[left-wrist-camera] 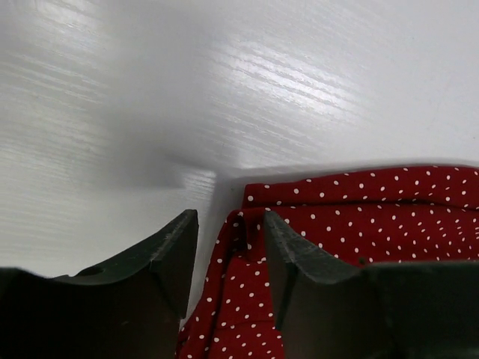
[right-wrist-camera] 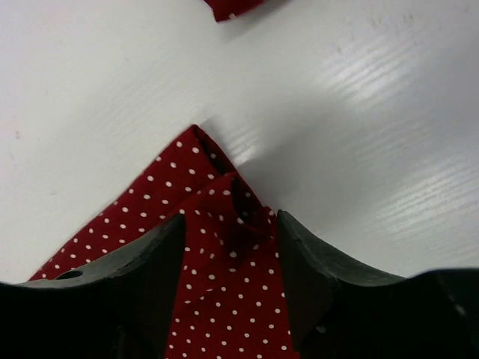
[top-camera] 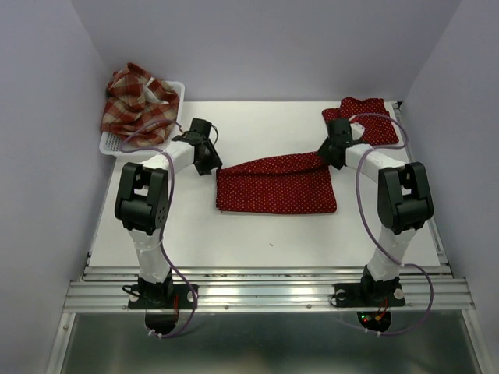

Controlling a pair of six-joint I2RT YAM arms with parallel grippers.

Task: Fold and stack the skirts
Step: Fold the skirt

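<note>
Polka-dot skirt (top-camera: 277, 187) lies folded flat at the middle of the white table (top-camera: 273, 234). A plaid skirt (top-camera: 139, 105) is heaped in the basket (top-camera: 109, 145) at far left. A second dotted skirt (top-camera: 374, 117) lies far right. The left gripper (left-wrist-camera: 230, 221) and right gripper (right-wrist-camera: 230, 221) straddle the middle skirt's far corners, jaws apart.

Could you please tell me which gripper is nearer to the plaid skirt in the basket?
Left. The left gripper hangs fairly near the plaid skirt; the right gripper is far across the table.
</note>
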